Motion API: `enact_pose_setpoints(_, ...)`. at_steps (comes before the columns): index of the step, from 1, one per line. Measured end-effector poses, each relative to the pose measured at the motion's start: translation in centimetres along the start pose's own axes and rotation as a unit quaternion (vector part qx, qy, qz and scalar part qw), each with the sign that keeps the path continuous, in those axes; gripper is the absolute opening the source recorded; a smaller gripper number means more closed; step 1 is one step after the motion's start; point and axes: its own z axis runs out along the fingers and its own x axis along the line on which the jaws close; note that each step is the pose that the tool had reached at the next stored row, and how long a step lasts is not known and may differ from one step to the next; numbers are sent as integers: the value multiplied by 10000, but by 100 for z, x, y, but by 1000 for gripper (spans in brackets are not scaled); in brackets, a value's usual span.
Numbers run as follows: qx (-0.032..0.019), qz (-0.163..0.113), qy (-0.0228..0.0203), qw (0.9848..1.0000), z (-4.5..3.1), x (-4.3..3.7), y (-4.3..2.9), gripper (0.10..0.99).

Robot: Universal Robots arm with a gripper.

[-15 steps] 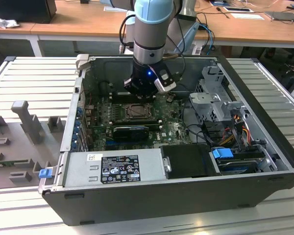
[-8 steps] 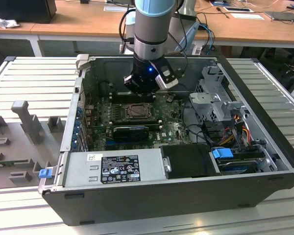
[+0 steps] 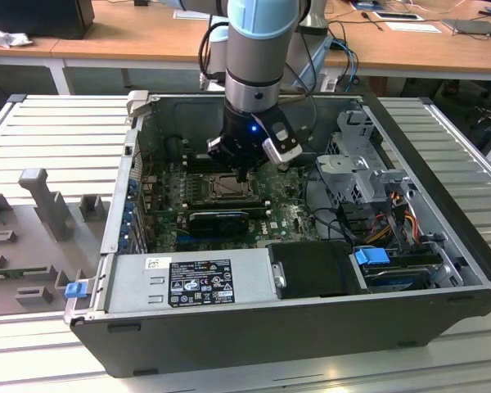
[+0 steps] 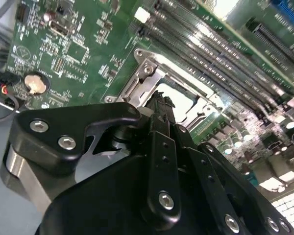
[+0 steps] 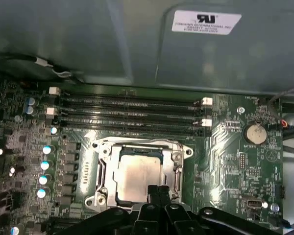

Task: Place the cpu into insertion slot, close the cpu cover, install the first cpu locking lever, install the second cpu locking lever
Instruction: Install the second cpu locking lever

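The hand (image 5: 158, 192), fingers pinched narrow and holding nothing, sits at the cover's (image 5: 139, 147) edge over the seated cpu (image 5: 137, 174); pressing off-centre could scrape it.

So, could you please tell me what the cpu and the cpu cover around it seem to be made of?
The cpu looks like metal with a matte, pale silvery-beige face: it reflects light softly, without sharp highlights. The cpu cover looks like bare stamped steel or similar, shinier, with bright glints along its edges and bends. The gripper above them appears to be matte black, metal or plastic.
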Motion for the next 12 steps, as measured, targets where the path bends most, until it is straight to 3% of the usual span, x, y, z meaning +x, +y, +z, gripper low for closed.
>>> enact_pose_setpoints(4, 0, 0, 0, 10000, -23, 2, -10, 106)
enact_pose_setpoints(6, 0, -1, 0, 10000, -68, 1, -13, 106)
enact_pose_setpoints(10, -32, 0, 2, 10000, -93, 13, -178, 106)
enact_pose_setpoints(11, -121, 6, 42, 9999, -96, 15, -212, 106)
enact_pose_setpoints(12, -278, 8, 61, 9996, -91, 17, -232, 106)
